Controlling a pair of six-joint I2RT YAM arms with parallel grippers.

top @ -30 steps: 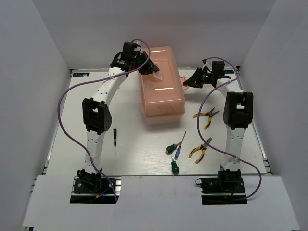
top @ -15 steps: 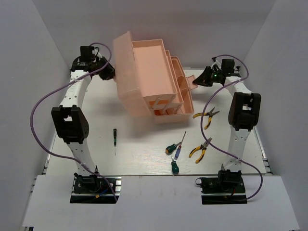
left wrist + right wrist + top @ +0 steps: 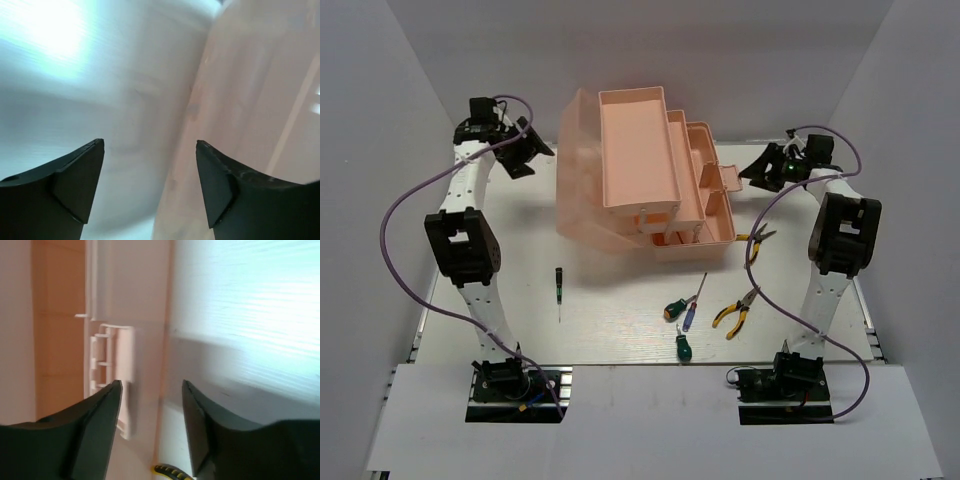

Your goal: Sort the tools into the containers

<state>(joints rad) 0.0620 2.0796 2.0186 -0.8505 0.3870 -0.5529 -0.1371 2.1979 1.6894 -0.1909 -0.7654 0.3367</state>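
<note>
Pink toolbox (image 3: 638, 165), lid up, at the far side of the table (image 3: 610, 345).
Nearer, on the right, lie two yellow pliers (image 3: 732, 314) and three short screwdrivers (image 3: 673, 310); a thin screwdriver (image 3: 559, 285) lies left. The left claw (image 3: 150, 144) and right claw (image 3: 151, 382), one beside each end of the box, are spread wide and hold nothing.

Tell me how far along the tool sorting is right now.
Done: the toolbox stands open, its trays fanned out. In hand: nothing; the left pincer and right pincer are open and empty on either side of it. Left: every tool lies on the table: far pliers, near pliers, thin screwdriver, green-handled screwdrivers and, blue-handled screwdriver.
</note>
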